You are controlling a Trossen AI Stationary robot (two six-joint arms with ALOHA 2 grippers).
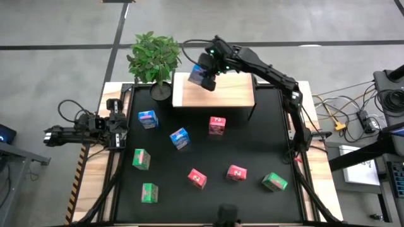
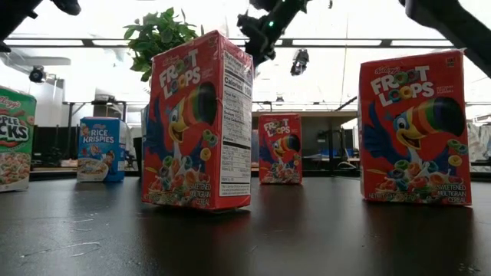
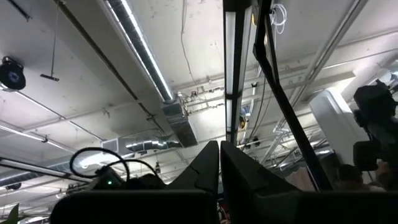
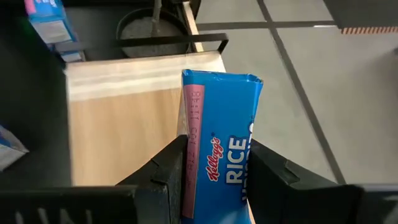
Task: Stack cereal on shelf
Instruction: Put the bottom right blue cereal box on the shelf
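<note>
- Right gripper [image 1: 203, 77] is out over the left end of the shelf [image 1: 230, 93], at the far side of the black mat [image 1: 208, 151].
- Its fingers are clamped on a blue Rice Krispies carton [image 4: 221, 146]; in the right wrist view the carton stands upright between both fingers, with the bare light-wood board below it.
- Carton is held above the board; I cannot tell whether it touches the wood.
- Left gripper [image 3: 219, 165] waits off the left edge of the table, fingers pressed together, pointing up at the ceiling.
- Two more blue cartons [image 1: 147, 118] lie on the mat's left-centre part.
- Three red cartons [image 1: 217, 125] are spread mid-mat and toward the near side.
- Three green cartons [image 1: 141, 159]: two near left, one near right.
- A potted plant [image 1: 154, 58] stands just beside the shelf's left end.
</note>
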